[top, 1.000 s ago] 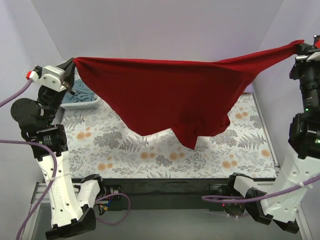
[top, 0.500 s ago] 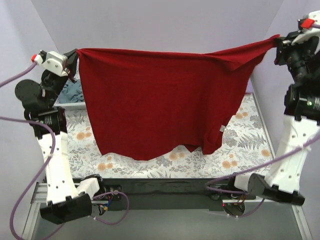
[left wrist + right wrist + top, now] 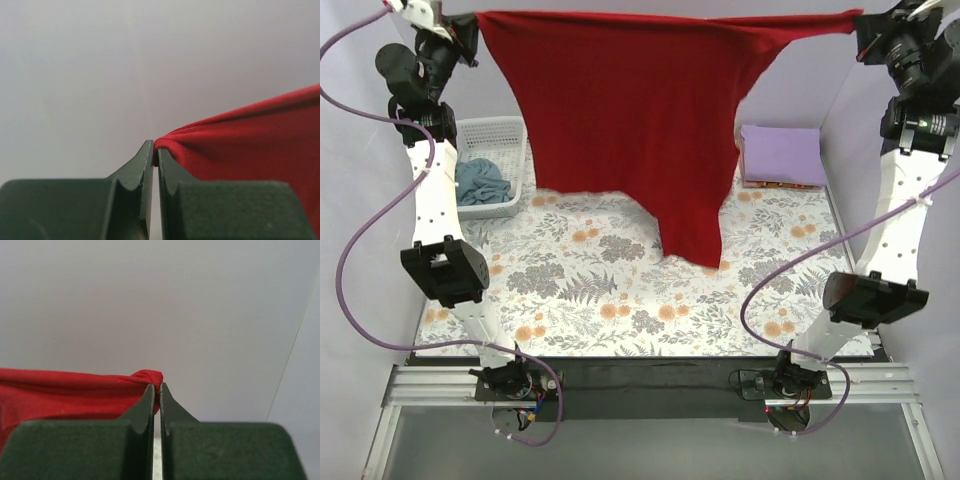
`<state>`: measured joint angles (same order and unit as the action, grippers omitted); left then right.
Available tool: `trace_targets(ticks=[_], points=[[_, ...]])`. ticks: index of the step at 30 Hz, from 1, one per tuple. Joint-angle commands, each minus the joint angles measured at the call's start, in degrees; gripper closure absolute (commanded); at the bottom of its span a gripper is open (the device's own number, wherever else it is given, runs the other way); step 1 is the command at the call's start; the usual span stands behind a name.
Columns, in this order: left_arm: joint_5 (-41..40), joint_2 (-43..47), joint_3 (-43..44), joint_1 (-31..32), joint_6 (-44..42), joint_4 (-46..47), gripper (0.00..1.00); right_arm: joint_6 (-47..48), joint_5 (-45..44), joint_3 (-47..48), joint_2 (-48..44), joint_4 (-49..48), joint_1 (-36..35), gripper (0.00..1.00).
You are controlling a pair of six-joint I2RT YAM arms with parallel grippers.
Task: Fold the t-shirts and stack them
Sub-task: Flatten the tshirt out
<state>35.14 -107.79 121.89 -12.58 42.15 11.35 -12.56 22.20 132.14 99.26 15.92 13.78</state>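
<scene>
The deep red t-shirt (image 3: 630, 110) hangs stretched high between both arms, its lowest tip reaching down to about the table cloth near the middle. My left gripper (image 3: 470, 22) is shut on its left corner (image 3: 170, 145). My right gripper (image 3: 860, 25) is shut on its right corner (image 3: 147, 377). The pale lavender t-shirt (image 3: 780, 155) lies folded at the back right. The dusty blue-grey t-shirt (image 3: 480, 183) lies crumpled in the white basket (image 3: 505, 135) at the back left.
The floral table cloth (image 3: 620, 290) covers the table. Lilac walls close in the back and both sides. Both arms stand nearly upright at the table's left and right edges.
Both grippers have moved towards the back with the red shirt, keeping it at about the same height. The lavender shirt, mostly hidden before, now shows behind it.
</scene>
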Motion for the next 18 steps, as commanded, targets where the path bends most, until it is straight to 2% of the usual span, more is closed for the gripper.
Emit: trace_targets(ticks=[1, 2, 6, 7, 8, 9, 10, 11, 12, 13, 15, 16, 17, 18], points=[[-15.1, 3.5, 10.2, -2.0, 2.4, 7.0, 1.0, -5.6, -13.4, -4.5, -12.4, -26.7, 2.0, 0.99], [-15.0, 4.6, 9.0, -2.0, 2.3, 9.6, 1.0, -5.6, -13.1, -4.5, -13.0, -28.4, 2.0, 0.99], [-7.4, 13.4, -9.4, -2.0, 1.5, 16.8, 1.0, -4.5, -10.6, -6.0, -11.9, -29.2, 2.0, 0.99], [-0.5, 17.3, -18.8, -2.0, 1.2, 17.9, 1.0, -3.8, -9.5, -8.6, -12.2, -29.0, 2.0, 0.99], [2.9, 19.4, -23.9, -1.8, -0.5, 19.9, 1.0, -2.1, -8.7, -11.6, -13.0, -29.0, 2.0, 0.99], [6.0, 22.2, -29.7, -1.6, -2.2, 22.0, 1.0, -1.3, -7.4, -18.8, -15.0, -29.4, 2.0, 0.99], [7.4, 24.6, -42.3, -1.1, -5.8, 24.3, 1.0, -0.4, -4.5, -22.5, -16.0, -29.5, 1.9, 0.99], [10.4, 28.6, -46.9, -0.3, -8.4, 25.3, 1.0, 1.7, -3.2, -26.3, -17.1, -29.7, 1.6, 0.99], [11.4, 30.4, -51.9, 0.1, -12.1, 24.5, 1.0, 2.8, -1.7, -34.8, -19.3, -29.5, 1.6, 0.99], [11.5, 32.0, -60.0, 0.6, -16.4, 24.3, 1.0, 4.4, 1.9, -39.1, -20.7, -29.5, 1.4, 0.99], [12.6, 35.9, -67.4, 0.6, -19.5, 24.0, 1.0, 11.8, 3.1, -49.6, -25.8, -29.3, 1.2, 0.99], [13.6, 37.2, -70.0, 0.7, -22.2, 22.4, 1.0, 14.9, 2.9, -58.9, -27.6, -29.2, 1.2, 0.99], [14.6, 38.3, -75.9, 0.7, -26.6, 20.2, 1.0, 17.7, 2.8, -62.9, -29.4, -28.4, 1.2, 0.99], [17.0, 40.6, -78.3, 0.6, -28.9, 18.7, 1.0, 20.7, 2.6, -66.5, -32.7, -27.9, 1.2, 0.99]])
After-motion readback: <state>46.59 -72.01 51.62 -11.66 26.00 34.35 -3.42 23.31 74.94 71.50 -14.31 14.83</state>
